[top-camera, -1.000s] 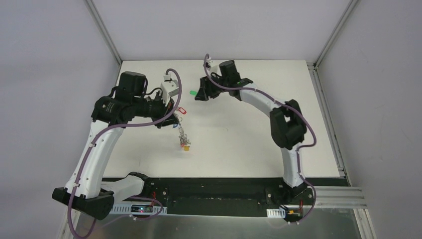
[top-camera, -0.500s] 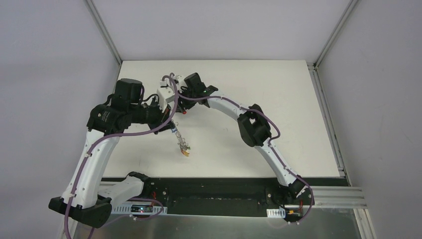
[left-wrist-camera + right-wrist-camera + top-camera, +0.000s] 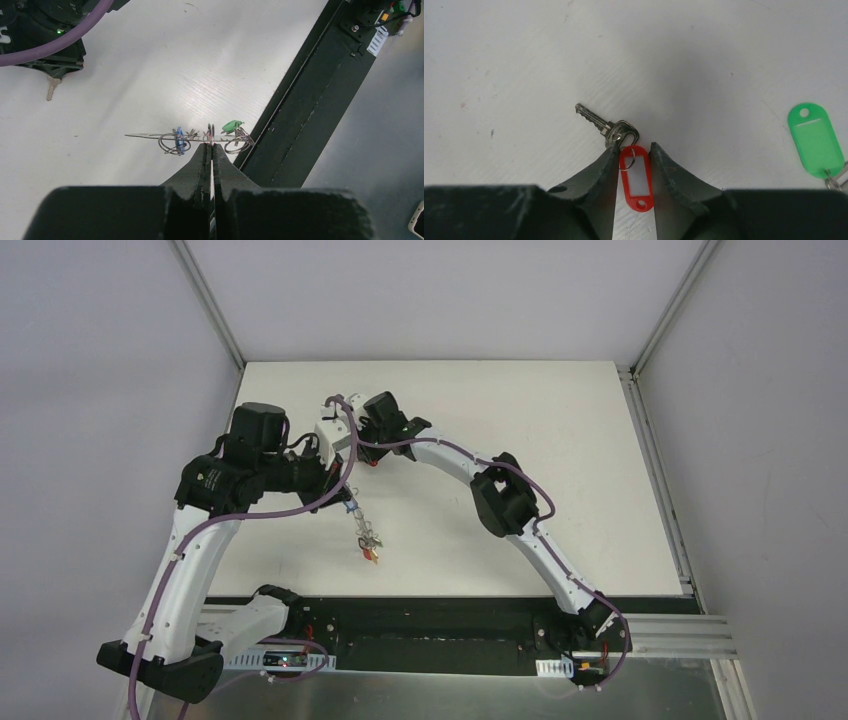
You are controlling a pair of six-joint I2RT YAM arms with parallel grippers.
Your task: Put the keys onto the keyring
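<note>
1. White bench (image 3: 520,440) under both my arms.
2. Left jaws: clenched on the keyring (image 3: 150,136), seen edge-on. A blue-tagged key (image 3: 179,141) hangs on it just beyond my tips.
3. Right jaws: astride the red-tagged key (image 3: 636,177), one either side of its tag. Cannot tell if I grip it.
4. Green-tagged key (image 3: 815,140) lies on the bench, right of them.

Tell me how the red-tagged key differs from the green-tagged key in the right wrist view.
The red tag lies between the right gripper's jaws; the green tag lies off to one side, outside them. The red tag's key shows whole; the green tag's key is mostly cut off at the picture's edge. Both tags lie flat on the table.
</note>
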